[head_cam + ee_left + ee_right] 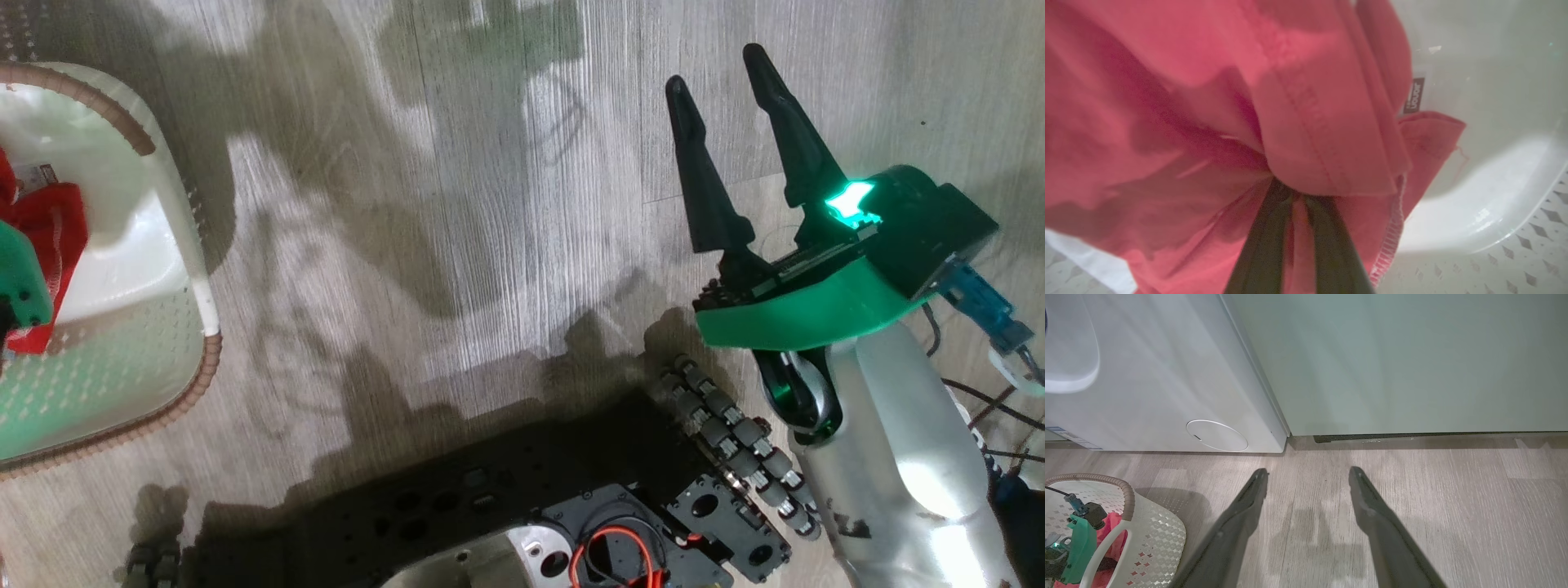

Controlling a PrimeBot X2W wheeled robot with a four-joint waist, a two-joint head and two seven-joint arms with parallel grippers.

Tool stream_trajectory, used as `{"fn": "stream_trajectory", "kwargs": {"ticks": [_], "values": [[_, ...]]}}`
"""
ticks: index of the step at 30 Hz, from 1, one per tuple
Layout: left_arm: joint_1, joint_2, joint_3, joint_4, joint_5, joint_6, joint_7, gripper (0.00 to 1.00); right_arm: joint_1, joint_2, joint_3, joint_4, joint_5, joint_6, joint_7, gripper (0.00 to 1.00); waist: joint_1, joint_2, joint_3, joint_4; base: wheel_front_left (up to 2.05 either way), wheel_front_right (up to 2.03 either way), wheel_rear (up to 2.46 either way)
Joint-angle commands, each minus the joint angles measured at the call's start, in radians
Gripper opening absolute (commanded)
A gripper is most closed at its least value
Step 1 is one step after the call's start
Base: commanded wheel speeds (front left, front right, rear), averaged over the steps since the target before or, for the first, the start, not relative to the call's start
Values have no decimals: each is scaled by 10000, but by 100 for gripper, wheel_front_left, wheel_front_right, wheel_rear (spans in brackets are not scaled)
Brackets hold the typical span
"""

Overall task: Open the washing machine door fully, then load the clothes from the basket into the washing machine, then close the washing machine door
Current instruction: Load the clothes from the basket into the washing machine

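Observation:
The red clothes (1208, 102) fill most of the left wrist view, lying in the cream basket (1486, 171). My left gripper (1292, 196) is shut on the clothes, a fold of red fabric pinched between its two dark fingers. In the head view the basket (184, 269) sits at the far left with the clothes (49, 237) inside. My right gripper (715, 69) hangs open over bare floor, well right of the basket. Its fingers (1249, 506) point down and forward at the floor. A pale rounded panel (1069, 355) at the top left may belong to the washing machine door.
A small round white flap (1216, 435) sits low on the washer front. A pale green cabinet (1392, 363) stands right of the washer. My dark wheeled base (490, 506) fills the lower middle of the head view. Wood-look floor (457, 204) lies between basket and right arm.

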Motion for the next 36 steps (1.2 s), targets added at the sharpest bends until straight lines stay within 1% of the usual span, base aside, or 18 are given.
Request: {"fn": "stream_trajectory", "kwargs": {"ticks": [1,8,13,23,26,27,31,36], "values": [[418,296,215,38,-54,-8,-91,0,330,64,202,-247,-82,0,-65,100,0,-1,-17,-12,0,0,0],[554,359,161,38,-128,-17,-314,0,81,64,320,-211,-23,0,-65,100,0,-1,-174,-82,0,0,0],[876,141,68,38,-192,-111,-580,0,11,64,179,-54,-147,0,-65,100,0,-1,-801,62,0,0,0],[1822,-609,-185,38,-289,-288,-1481,0,237,64,-119,367,-508,0,-65,100,0,-1,-2732,665,0,0,0],[2157,-787,-222,38,-353,-349,-1780,0,389,64,-172,535,-591,0,-65,100,0,-1,-3428,851,0,0,0],[2347,-886,-228,38,-409,-394,-2064,0,482,64,-199,644,-635,0,-65,100,0,-1,-3867,968,0,0,0],[2791,-1041,-184,38,-560,-450,-2732,0,689,64,-172,846,-694,0,-65,100,0,-1,-4736,1178,0,0,0],[3112,-1153,-390,-63,-425,-440,-3350,0,995,64,-231,1076,-738,0,-65,100,0,-1,-5735,1477,0,0,0]]}}
